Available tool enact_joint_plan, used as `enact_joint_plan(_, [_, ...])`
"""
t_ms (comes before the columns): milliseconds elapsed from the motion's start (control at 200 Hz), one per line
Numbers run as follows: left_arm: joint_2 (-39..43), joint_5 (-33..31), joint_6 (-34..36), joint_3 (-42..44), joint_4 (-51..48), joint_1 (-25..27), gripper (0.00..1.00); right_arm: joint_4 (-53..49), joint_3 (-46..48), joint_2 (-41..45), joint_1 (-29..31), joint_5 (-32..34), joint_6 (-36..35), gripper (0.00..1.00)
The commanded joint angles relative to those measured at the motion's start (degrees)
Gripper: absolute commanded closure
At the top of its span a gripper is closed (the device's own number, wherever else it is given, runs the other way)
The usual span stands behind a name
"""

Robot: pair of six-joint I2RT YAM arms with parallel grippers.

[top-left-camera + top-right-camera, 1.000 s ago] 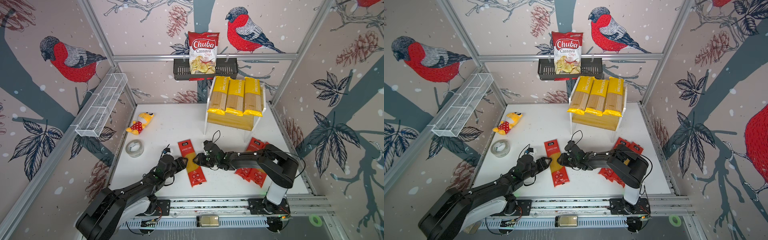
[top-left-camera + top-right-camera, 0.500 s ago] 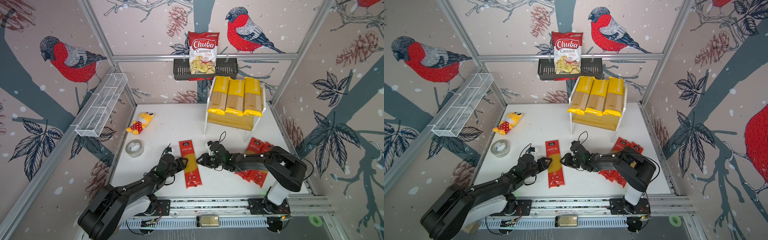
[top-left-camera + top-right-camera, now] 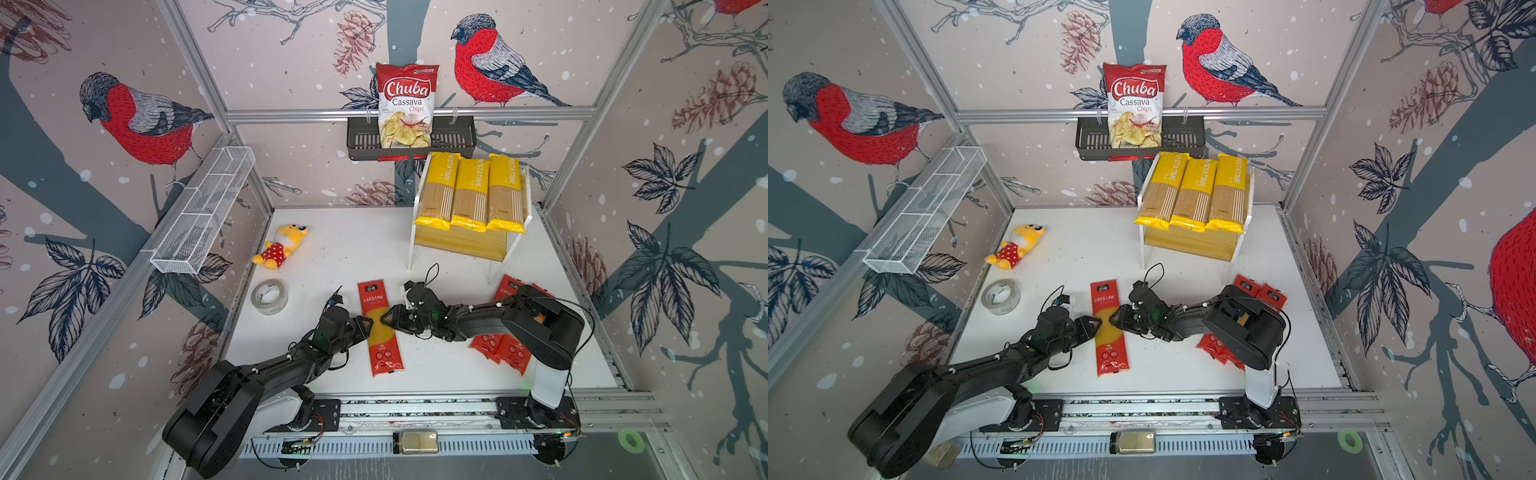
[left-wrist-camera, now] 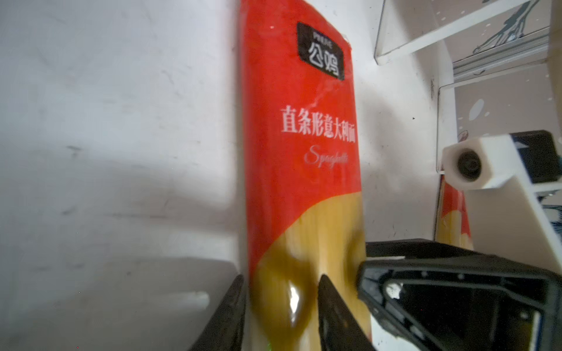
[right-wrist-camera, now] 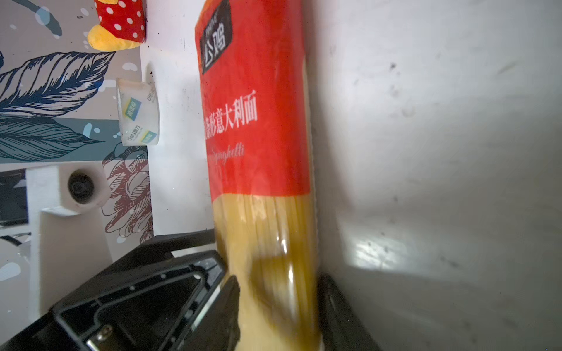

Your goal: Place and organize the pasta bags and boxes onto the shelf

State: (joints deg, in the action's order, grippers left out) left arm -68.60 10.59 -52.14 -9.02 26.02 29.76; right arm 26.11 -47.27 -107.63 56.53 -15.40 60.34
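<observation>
Near the front middle of the counter (image 3: 353, 249), a red packet (image 3: 380, 328) is seen lying lengthwise, not yet pinched at its long edges. The left end effector (image 3: 370, 326) is closing on its left edge and the right end effector (image 3: 384, 320) on its right edge, each with one finger over the face and one beneath. Bare counter is left between the packet's far end and the shelf (image 3: 461, 243), where three yellow packets (image 3: 471, 191) are laid side by side on the upper board. Two other red packets (image 3: 505, 353) are partly covered by the right arm. A tape roll (image 3: 269, 296) and a plush toy (image 3: 281, 249) are found well to the left.
</observation>
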Motion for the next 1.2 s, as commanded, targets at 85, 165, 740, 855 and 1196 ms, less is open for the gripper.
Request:
enact_joint_plan(85, [-3.6,5.6,-0.5,0.1,5.0,0.1,0.72,4.7,0.4,-0.7,0.3,-2.7,-1.0,0.71])
enact_joint_plan(165, [-2.3,5.6,-0.2,-0.6,3.8,-0.1,0.75,6.5,0.7,-0.2,0.6,-3.3,-1.7,0.78])
enact_joint_plan(740, [9.0,5.7,2.0,-5.6,-9.4,-2.3,0.73,7.3,4.7,7.9,0.5,-3.0,-5.2,0.95])
enact_joint_plan(855, [13.6,5.4,4.0,-6.5,-11.2,-3.2,0.70,5.2,4.7,11.0,0.9,-1.6,-7.7,0.96])
enact_joint_plan(1196, [20.2,8.0,6.2,-11.5,-16.7,-5.6,0.65,2.9,4.4,16.0,0.3,0.5,-10.6,0.99])
